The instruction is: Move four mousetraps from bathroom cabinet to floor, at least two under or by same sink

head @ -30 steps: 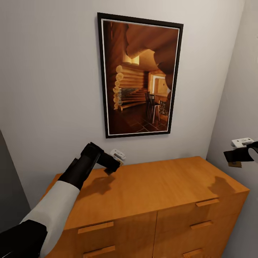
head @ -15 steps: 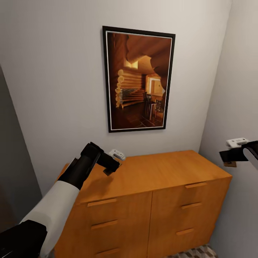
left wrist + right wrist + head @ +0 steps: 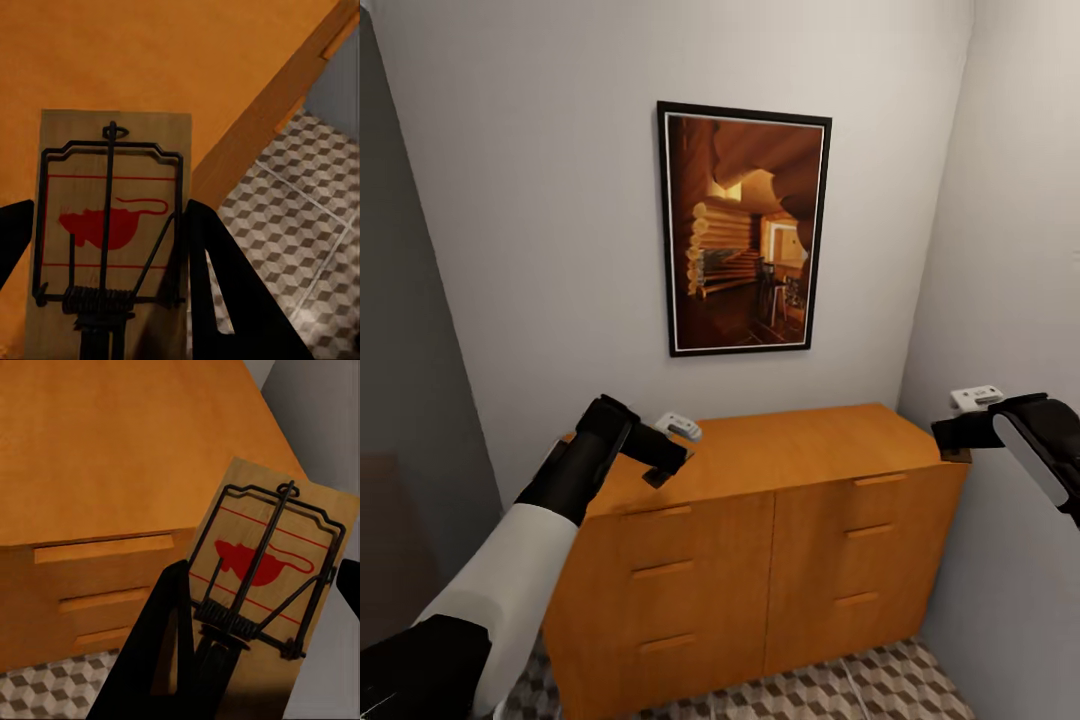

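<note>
The orange-brown cabinet (image 3: 760,520) stands against the wall with its drawers closed and its top bare. My left gripper (image 3: 663,464) hovers over the cabinet's left top corner, shut on a tan mousetrap (image 3: 112,142) with a red mouse print and a dark spring; the black fingers (image 3: 217,285) clamp the board's sides. Off the cabinet's right end, my right gripper (image 3: 952,438) is shut on a second mousetrap (image 3: 255,487). The cube-patterned bathroom floor (image 3: 840,690) lies below the cabinet, and the same floor (image 3: 300,210) (image 3: 52,690) appears in both wrist views. The sink is out of view.
A framed picture (image 3: 745,230) of a log interior hangs above the cabinet. A grey wall (image 3: 1020,250) closes the right side right by the cabinet's end. A dark panel (image 3: 400,350) stands at the left.
The whole view has drawn back from the cabinet: it looks smaller, its full front and the tiled floor now show. Both grippers still hold their mousetraps.
</note>
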Robot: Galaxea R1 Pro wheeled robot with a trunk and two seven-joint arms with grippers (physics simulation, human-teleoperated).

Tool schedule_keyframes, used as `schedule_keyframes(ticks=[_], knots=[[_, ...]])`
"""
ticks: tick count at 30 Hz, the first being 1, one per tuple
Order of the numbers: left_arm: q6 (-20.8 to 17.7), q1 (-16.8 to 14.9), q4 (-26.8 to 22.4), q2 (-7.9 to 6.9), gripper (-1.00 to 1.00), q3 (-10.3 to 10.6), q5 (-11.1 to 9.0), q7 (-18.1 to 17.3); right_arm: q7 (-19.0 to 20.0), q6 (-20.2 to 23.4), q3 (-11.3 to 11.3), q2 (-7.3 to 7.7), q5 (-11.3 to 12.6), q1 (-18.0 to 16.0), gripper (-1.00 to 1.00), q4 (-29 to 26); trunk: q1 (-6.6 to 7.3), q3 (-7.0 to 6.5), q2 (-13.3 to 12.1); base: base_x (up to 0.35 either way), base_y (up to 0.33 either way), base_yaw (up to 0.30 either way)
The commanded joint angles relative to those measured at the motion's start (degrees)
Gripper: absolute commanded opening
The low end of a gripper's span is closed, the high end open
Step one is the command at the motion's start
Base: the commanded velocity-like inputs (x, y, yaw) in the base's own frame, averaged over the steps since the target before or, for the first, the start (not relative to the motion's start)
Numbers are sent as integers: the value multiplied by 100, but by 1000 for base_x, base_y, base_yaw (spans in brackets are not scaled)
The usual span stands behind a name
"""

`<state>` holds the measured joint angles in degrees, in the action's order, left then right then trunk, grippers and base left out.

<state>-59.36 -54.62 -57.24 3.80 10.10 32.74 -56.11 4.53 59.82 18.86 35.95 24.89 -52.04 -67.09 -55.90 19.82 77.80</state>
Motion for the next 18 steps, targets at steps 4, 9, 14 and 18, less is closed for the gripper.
schedule_keyframes(ticks=[4,9,14,18], knots=[[-5,-5,41,-1,-100,-105,74,-68,41,18,16,-121,-51,-8,-100,-24,3,8,5,-344,0,0],[25,-5,204,-6,-100,-137,74,-57,-124,18,15,-782,-69,-8,-100,-25,3,8,5,-344,0,0],[27,-5,356,-10,-100,-203,68,160,-769,18,18,-1443,-54,-6,-100,-24,3,8,5,-345,0,0],[40,-5,548,-7,-100,-478,53,473,-1178,18,20,-1854,-46,40,-100,-24,3,8,5,-345,0,0]])
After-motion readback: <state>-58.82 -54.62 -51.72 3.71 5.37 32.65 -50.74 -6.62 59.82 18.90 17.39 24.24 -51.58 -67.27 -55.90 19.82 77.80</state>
